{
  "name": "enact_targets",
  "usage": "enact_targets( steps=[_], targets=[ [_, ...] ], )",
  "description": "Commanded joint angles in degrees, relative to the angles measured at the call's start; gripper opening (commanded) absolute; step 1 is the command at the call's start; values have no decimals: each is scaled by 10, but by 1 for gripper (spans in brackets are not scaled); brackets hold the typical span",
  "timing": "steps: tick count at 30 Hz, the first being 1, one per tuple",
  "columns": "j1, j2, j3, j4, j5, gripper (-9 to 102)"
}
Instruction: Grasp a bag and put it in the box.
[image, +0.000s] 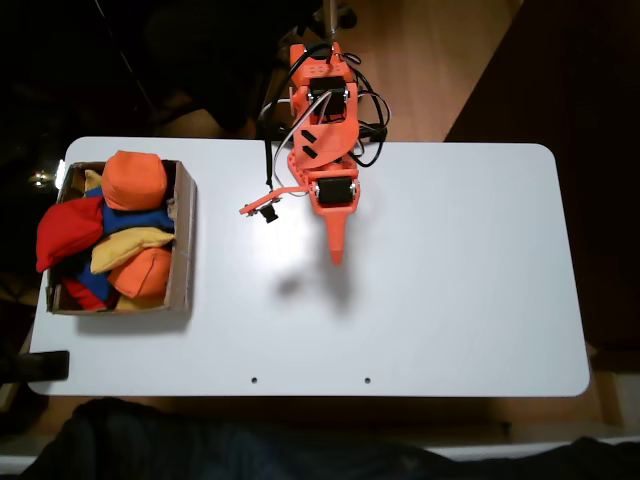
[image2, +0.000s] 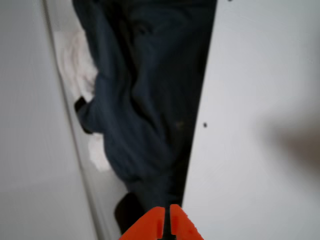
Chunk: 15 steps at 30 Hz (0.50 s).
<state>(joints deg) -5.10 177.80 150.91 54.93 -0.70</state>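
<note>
The red bag (image: 66, 231) lies in the brown cardboard box (image: 184, 240) at the table's left end in the fixed view, leaning over the box's left wall among orange, yellow and blue beanbags. My orange gripper (image: 336, 255) hangs over the middle of the white table, well to the right of the box, pointing toward the front edge. Its two fingers meet with nothing between them. In the wrist view the gripper (image2: 166, 220) shows its orange tips pressed together at the bottom edge.
An orange beanbag (image: 134, 178) tops the pile at the box's far end. The white table (image: 450, 300) stretches bare to the right. A person's dark clothing (image2: 145, 100) lies past the table's front edge. Cables trail behind the arm base (image: 322, 85).
</note>
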Motion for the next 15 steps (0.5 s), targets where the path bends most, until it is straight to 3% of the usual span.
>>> enact_targets(
  steps=[1,15],
  targets=[
    [2,15,18,-11,4,0],
    [12,65,114,-9,4,0]
  ],
)
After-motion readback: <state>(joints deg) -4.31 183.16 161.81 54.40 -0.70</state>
